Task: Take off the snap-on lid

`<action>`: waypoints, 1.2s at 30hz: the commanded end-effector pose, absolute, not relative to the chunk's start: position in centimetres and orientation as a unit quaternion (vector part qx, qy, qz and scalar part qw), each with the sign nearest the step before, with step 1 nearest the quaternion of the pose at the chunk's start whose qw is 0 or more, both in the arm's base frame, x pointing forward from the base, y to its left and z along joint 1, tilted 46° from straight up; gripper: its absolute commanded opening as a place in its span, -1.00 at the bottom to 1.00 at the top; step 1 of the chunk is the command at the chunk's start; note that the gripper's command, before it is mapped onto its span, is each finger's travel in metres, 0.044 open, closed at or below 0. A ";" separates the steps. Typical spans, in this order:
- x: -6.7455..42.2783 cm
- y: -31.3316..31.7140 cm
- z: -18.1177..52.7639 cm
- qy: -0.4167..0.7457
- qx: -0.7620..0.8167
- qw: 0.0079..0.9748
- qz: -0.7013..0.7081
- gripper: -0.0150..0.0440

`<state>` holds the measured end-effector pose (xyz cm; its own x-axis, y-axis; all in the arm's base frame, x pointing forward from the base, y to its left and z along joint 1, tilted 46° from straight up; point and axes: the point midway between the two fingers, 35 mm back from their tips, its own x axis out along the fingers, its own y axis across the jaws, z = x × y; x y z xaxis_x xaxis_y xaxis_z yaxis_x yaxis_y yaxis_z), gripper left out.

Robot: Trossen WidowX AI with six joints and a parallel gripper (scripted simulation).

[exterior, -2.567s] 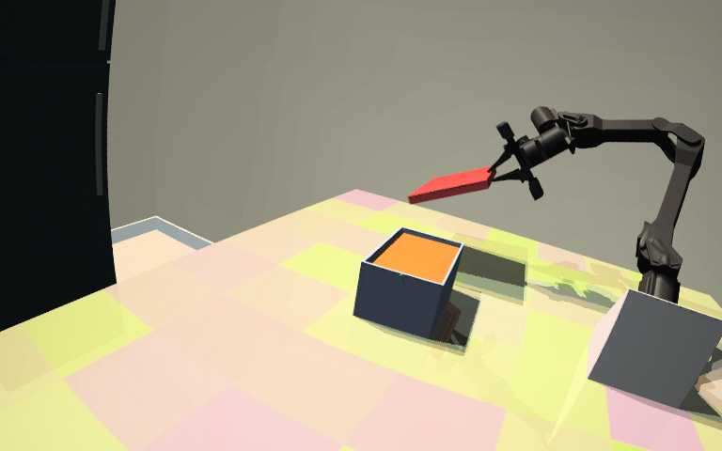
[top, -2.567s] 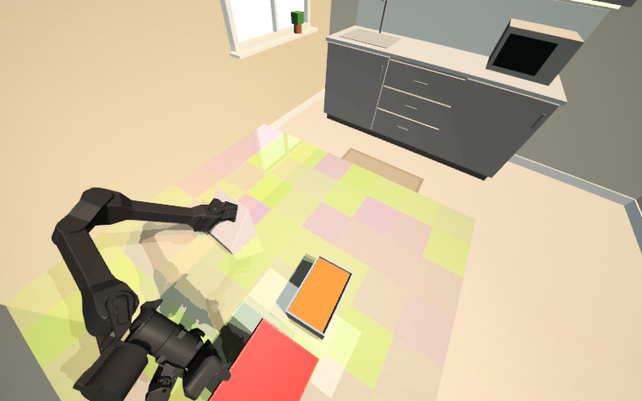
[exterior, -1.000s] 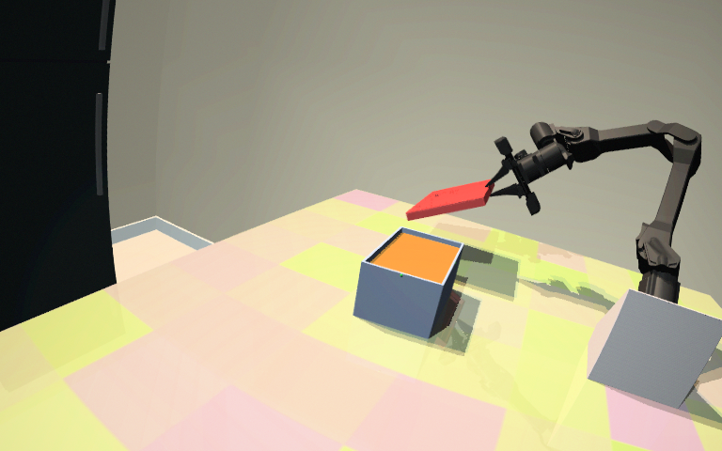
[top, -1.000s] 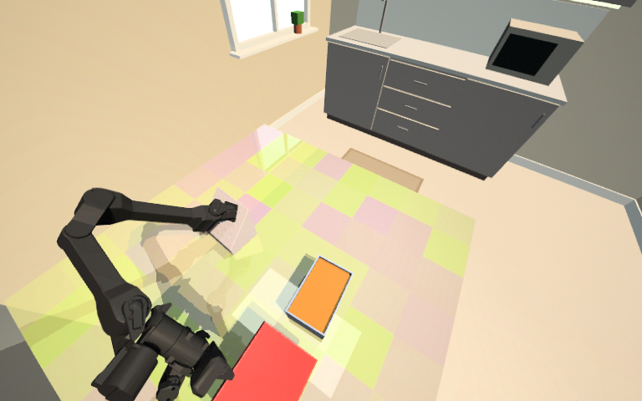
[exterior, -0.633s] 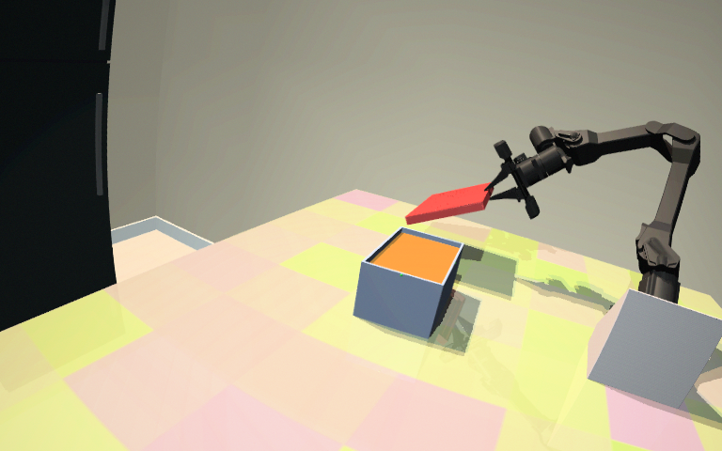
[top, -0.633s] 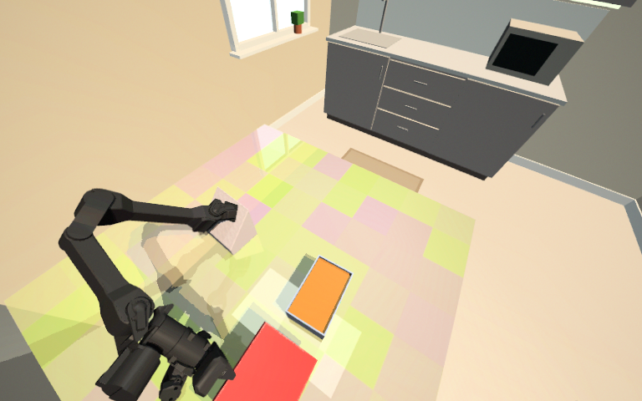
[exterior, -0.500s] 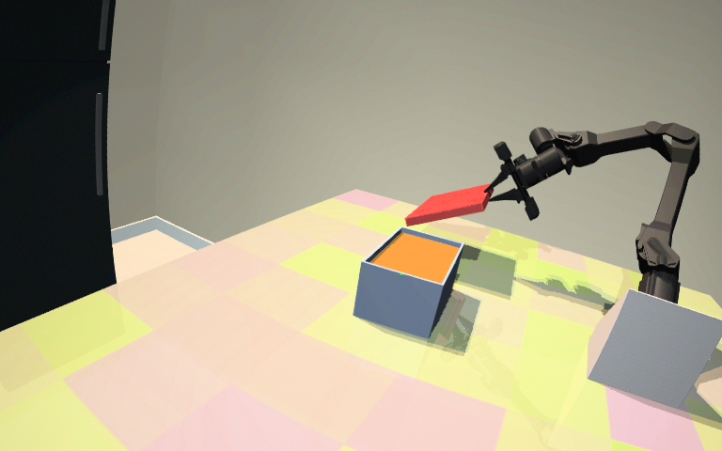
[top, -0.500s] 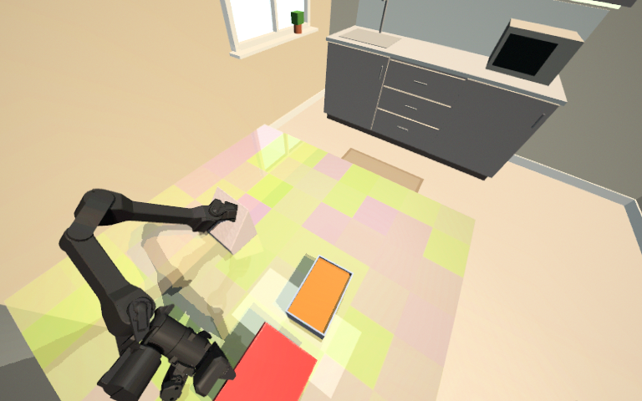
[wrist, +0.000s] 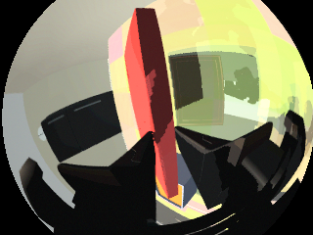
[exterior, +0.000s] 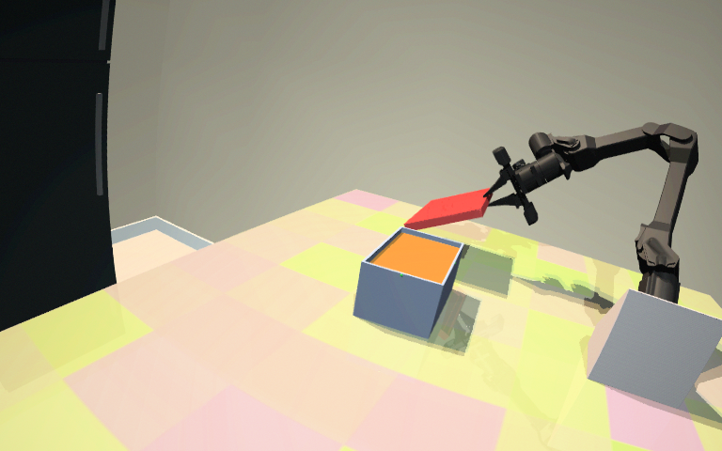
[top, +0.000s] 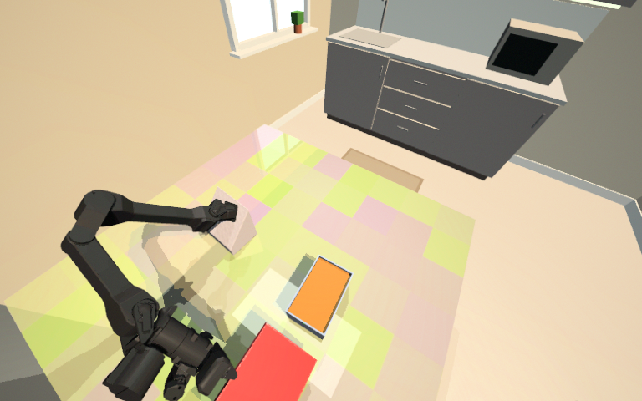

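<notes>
The red lid [top: 274, 368] [exterior: 449, 209] [wrist: 139, 83] is off the box and in the air, tilted, with its end away from the fingers lower. My gripper [exterior: 488, 199] [wrist: 163, 133] is shut on the lid's edge. The storage box [top: 305, 325] [exterior: 399, 297] [wrist: 187, 173] stands upright and open on the table [top: 402, 251] [exterior: 175, 382], with an orange surface inside its rim. In the exterior view the lid's low corner shows just above the box's back rim; in the top view the two show apart. The lid's near end is cut off in the top view.
A grey wedge-shaped block [top: 231, 231] [exterior: 657, 345] stands on the table near the arm's base in the exterior view. A second dark arm link section [top: 160, 213] reaches over it in the top view. Counter and cupboards [top: 425, 104] stand beyond the table.
</notes>
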<state>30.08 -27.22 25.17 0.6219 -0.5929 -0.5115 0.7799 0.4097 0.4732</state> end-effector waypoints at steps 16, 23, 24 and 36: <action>30.1 -28.0 24.2 0.134 0.350 0.833 -0.406 -0.49; 30.0 -28.4 23.8 0.134 0.350 0.833 -0.406 -0.49; 30.0 -28.4 23.8 0.134 0.350 0.833 -0.406 -0.49; 29.8 -29.1 23.1 0.134 0.350 0.833 -0.406 -0.49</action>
<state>29.53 -29.22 23.20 0.6215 -0.5936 -0.5112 0.7802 0.4102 0.4723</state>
